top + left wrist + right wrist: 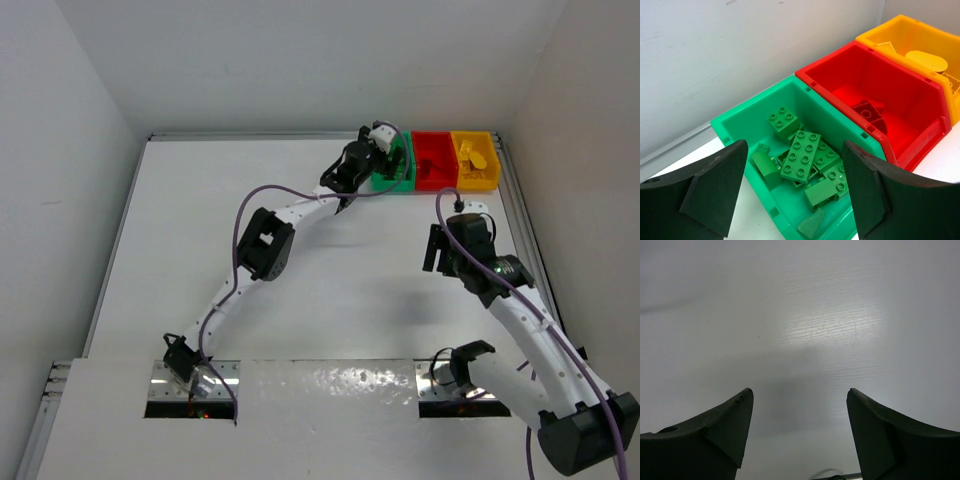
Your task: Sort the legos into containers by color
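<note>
The green bricks (pixel 802 155) lie in a loose heap inside the green bin (pixel 755 112): a flat eight-stud piece on top, a square four-stud block behind it, and sloped and plain pieces around them. Touching its right side is the red bin (pixel 840 70), which holds a couple of red bricks (pixel 867 112) on its floor. Beyond that is the yellow bin (pixel 900 32), with yellow pieces (pixel 925 61) inside, one showing a round face. The three bins stand in a row at the table's far right corner, close to the back wall.

The left gripper (pixel 794 150) hangs just over the near edge of the green bin. Its fingers are spread wide with nothing between them. That arm reaches diagonally across the table (pixel 200 230), with a purple cable (pixel 245 210) looping along it.

The right gripper (pixel 800 395) is well apart from the bins, over bare white tabletop nearer the arm bases. Its fingers are also parted and hold nothing, and they cast a soft shadow on the surface below.
</note>
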